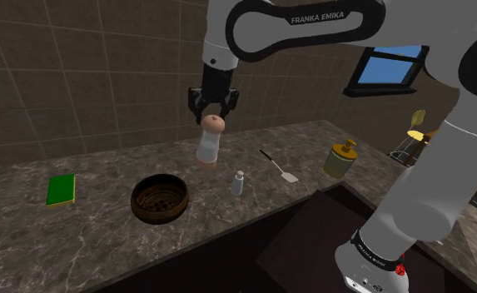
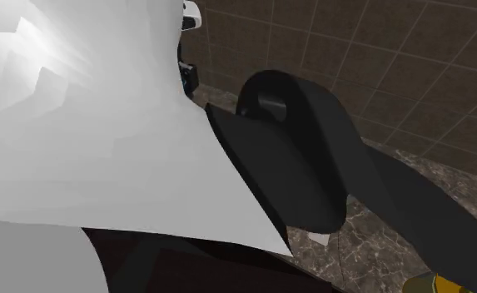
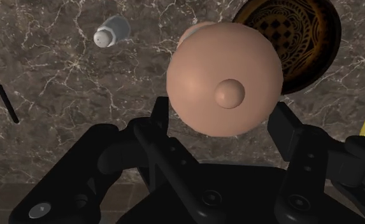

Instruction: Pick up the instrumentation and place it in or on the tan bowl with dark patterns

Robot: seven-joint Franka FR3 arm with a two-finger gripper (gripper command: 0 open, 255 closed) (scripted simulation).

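Shoulder view: the gripper (image 1: 215, 114) hangs fingers-down directly over the grinder (image 1: 208, 146), which has a pinkish-tan domed cap and a pale body. I take it to be the item the task means. Its long axis is close to upright, roughly in line with the gripper's approach. Its base shows toward the far side of the countertop (image 1: 95, 241), but I cannot tell whether it rests there or has been raised.

Wrist view: the cap of the grinder (image 3: 224, 79) sits in the mouth of the gripper (image 3: 222, 122). I cannot tell whether the gripper is clamped on the cap or merely straddling it.

The bowl (image 1: 136, 196), brown with a dark pattern inside, stands nearer than the grinder and to the shoulder view's left, apart from it. The carry would therefore run that way, and only 1 arm is available. In the wrist view the bowl (image 3: 330, 54) lies just beyond the cap.

Surface: dark veined stone. It carries 1 small shaker (image 1: 238, 183), 1 spatula (image 1: 278, 166), 1 green sponge (image 1: 61, 190) and 1 yellow dispenser (image 1: 340, 158). A dark sink (image 1: 311, 241) lies at the near right.

Room: a brown tiled wall (image 1: 78, 75) and a window (image 1: 386, 67) at far right.
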